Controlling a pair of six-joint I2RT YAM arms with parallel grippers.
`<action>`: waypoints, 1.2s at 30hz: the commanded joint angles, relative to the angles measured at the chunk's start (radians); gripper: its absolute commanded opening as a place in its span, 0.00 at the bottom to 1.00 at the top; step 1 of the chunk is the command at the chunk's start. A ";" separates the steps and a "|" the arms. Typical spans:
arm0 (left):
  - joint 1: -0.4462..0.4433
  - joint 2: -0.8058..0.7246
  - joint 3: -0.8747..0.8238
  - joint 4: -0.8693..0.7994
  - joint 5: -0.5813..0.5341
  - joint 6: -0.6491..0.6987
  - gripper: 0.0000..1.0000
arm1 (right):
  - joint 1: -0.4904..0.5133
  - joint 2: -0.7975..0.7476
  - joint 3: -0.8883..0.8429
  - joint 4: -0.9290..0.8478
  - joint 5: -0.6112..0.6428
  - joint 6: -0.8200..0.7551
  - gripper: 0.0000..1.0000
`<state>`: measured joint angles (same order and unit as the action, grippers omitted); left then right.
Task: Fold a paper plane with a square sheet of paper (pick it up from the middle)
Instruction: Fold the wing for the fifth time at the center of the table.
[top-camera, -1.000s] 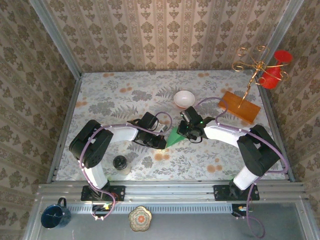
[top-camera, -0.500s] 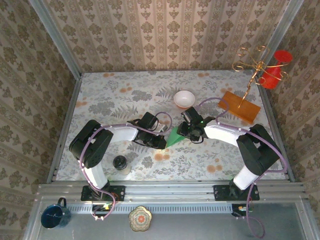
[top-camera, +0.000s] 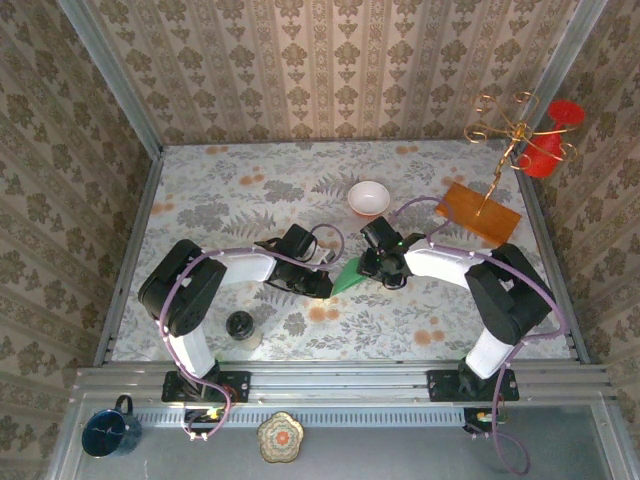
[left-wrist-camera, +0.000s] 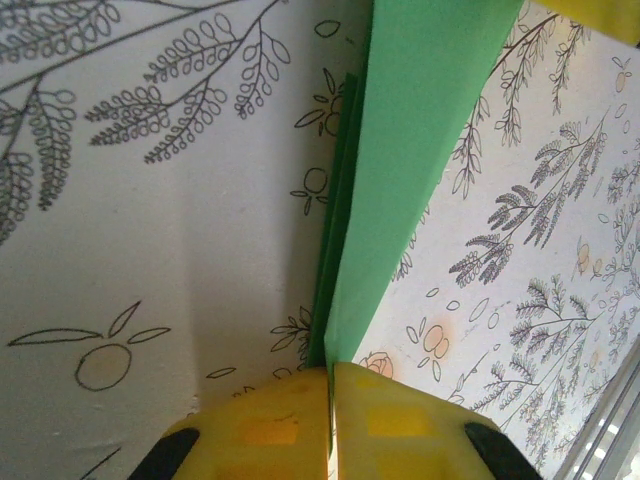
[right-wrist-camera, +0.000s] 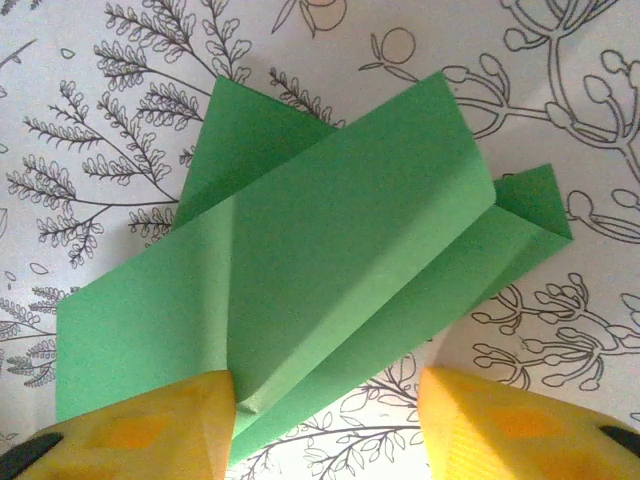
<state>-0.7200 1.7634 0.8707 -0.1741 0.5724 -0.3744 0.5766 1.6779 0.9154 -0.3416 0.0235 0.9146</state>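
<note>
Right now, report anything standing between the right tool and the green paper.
Nothing visible does. The right tool stands open directly over the folded green paper, while the left tool is shut on its folded edge.

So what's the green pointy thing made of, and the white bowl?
The green plane looks like thin matte paper: sharp creases, flat folded layers. The white bowl looks like smooth ceramic or plastic; too small to tell.

No legible text, labels, brands, numbers or signs in any view.
</note>
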 joint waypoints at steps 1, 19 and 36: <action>-0.011 0.025 0.006 -0.028 -0.010 -0.008 0.12 | -0.003 0.029 0.013 -0.036 0.026 -0.004 0.50; -0.009 0.017 0.058 -0.050 -0.002 0.001 0.18 | -0.007 0.094 0.026 -0.040 0.022 -0.019 0.43; -0.004 0.063 0.100 -0.088 -0.023 -0.050 0.21 | -0.007 0.121 0.027 -0.044 0.024 -0.025 0.42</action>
<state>-0.7258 1.8008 0.9447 -0.2134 0.5705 -0.3973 0.5713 1.7214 0.9558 -0.4038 0.0380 0.8928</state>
